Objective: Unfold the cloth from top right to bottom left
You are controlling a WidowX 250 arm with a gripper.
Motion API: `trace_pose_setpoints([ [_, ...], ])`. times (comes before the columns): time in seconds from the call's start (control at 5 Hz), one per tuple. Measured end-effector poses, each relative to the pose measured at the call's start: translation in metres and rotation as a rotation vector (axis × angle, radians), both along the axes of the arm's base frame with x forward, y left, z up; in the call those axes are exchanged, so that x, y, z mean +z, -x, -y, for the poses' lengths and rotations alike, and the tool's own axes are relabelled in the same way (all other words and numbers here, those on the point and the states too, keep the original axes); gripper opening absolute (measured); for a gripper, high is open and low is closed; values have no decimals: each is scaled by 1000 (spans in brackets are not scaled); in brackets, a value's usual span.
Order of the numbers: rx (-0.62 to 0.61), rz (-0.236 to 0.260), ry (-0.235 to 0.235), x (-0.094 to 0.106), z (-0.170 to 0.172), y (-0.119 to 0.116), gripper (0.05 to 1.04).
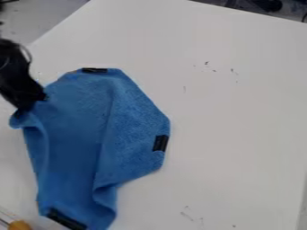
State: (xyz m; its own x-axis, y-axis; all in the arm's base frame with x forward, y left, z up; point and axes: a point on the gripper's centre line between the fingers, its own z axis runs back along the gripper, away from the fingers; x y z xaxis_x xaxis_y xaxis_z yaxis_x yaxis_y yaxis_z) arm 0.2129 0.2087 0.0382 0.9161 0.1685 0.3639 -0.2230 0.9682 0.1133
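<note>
The black gripper [32, 104] is at the left side of the view, angled down against the upper left corner of the blue cloth [72, 130]. That corner curls up and bulges out just below the gripper. The cloth lies on the white table, partly folded, with a long crease down its middle and a flap over its right side. Black strips mark its top edge, right edge and bottom left edge. The gripper covers a small part of the cloth's left edge.
The white table [234, 112] reaches across most of the view, its far edge slanting along the top. An orange-yellow object [19, 225] is at the bottom left corner. Dark items stand beyond the table at the top right.
</note>
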Motion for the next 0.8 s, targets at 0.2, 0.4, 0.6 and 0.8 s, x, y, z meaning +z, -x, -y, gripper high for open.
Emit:
trace_pose_setpoints([
  [0.2,21,-5,20,-10,-21,16,76],
  [0.4,43,-2,28,-21,-33,28,76],
  [0.6,60,1,14,-26,-44,34,104],
  [0.8,42,-7,-41,-22,-57,35,280],
])
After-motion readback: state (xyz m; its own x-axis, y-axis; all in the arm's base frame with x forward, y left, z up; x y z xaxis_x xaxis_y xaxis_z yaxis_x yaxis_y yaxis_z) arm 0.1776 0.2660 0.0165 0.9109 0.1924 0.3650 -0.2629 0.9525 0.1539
